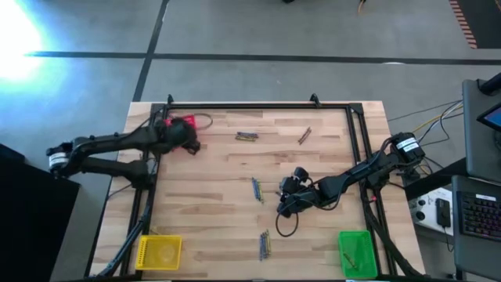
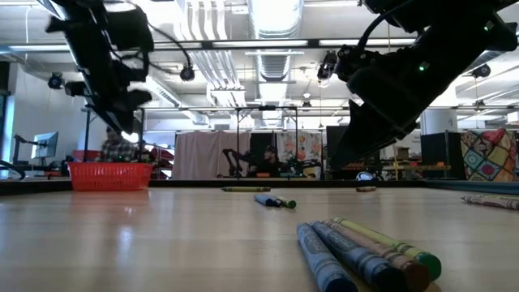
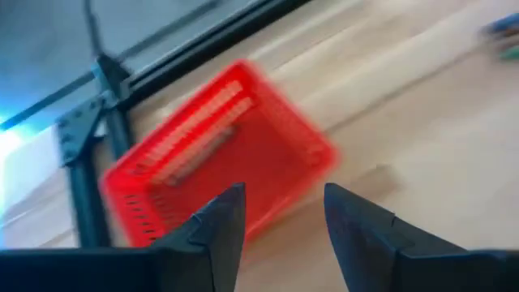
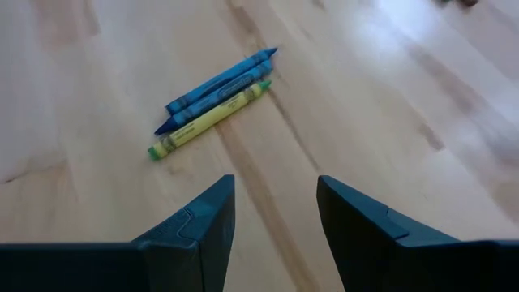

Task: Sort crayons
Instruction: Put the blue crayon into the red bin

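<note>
Left gripper [image 3: 280, 215] fingers spread, empty, just clear of the red bin [image 3: 219, 150], likely after a drop. Right gripper [image 4: 272, 207] fingers released, crayons [image 4: 212, 101] lying ahead as the probable next pick.

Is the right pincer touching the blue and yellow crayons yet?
Apart. The right wrist view shows bare table between the open right pincer and the crayons.

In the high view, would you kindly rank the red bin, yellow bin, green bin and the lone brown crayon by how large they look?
1. and 2. Green bin and yellow bin: look about alike.
3. Red bin: unsure, since the left gripper and its arm cover part of it.
4. Brown crayon: clearly smallest.
</note>
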Controlling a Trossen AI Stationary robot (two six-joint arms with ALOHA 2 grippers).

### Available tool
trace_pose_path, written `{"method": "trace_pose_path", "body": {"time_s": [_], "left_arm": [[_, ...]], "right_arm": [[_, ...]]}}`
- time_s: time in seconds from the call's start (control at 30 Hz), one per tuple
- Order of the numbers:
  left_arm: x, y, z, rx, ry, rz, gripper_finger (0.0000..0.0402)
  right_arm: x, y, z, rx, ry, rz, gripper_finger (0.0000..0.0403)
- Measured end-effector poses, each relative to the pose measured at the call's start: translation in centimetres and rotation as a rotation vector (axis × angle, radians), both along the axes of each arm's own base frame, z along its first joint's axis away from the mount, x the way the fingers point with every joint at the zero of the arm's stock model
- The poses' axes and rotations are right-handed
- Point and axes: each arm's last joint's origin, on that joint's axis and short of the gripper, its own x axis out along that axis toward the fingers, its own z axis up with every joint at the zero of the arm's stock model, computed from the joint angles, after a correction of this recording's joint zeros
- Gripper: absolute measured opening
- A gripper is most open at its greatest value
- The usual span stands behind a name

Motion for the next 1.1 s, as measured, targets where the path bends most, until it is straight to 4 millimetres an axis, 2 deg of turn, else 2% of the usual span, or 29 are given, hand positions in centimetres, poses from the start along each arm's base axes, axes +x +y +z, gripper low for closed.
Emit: {"method": "trace_pose_path", "body": {"time_s": [0.23, 0.37, 0.5, 0.6, 0.73, 0.9, 1.1], "left_arm": [[0.2, -8.1, 2.0, 0.048, -0.299, -0.279, 0.0125], [-0.6, -12.6, 1.9, 0.038, -0.380, -0.463, 0.0115], [-1.3, -15.4, 1.3, -0.020, -0.418, -0.533, 0.0111], [-1.2, -16.2, 0.6, -0.029, -0.404, -0.528, 0.0111], [-0.7, -16.3, -0.2, 0.011, -0.357, -0.508, 0.0111], [0.1, -15.3, -0.6, 0.062, -0.300, -0.471, 0.0111], [0.7, -13.8, -0.5, 0.019, -0.214, -0.476, 0.0111]], "right_arm": [[0.0, 0.0, 0.0, 0.005, -0.011, -0.022, 0.0166], [0.0, 0.0, 0.0, 0.012, -0.015, -0.029, 0.0166], [0.1, 0.0, 0.0, 0.027, -0.028, -0.042, 0.0166], [0.1, 0.0, 0.0, 0.033, -0.033, -0.047, 0.0166], [0.3, -0.1, 0.1, 0.029, -0.047, -0.040, 0.0166], [0.7, -0.2, 0.4, 0.020, -0.080, -0.022, 0.0166], [0.8, -0.2, 0.5, 0.068, -0.113, -0.068, 0.0166]]}}
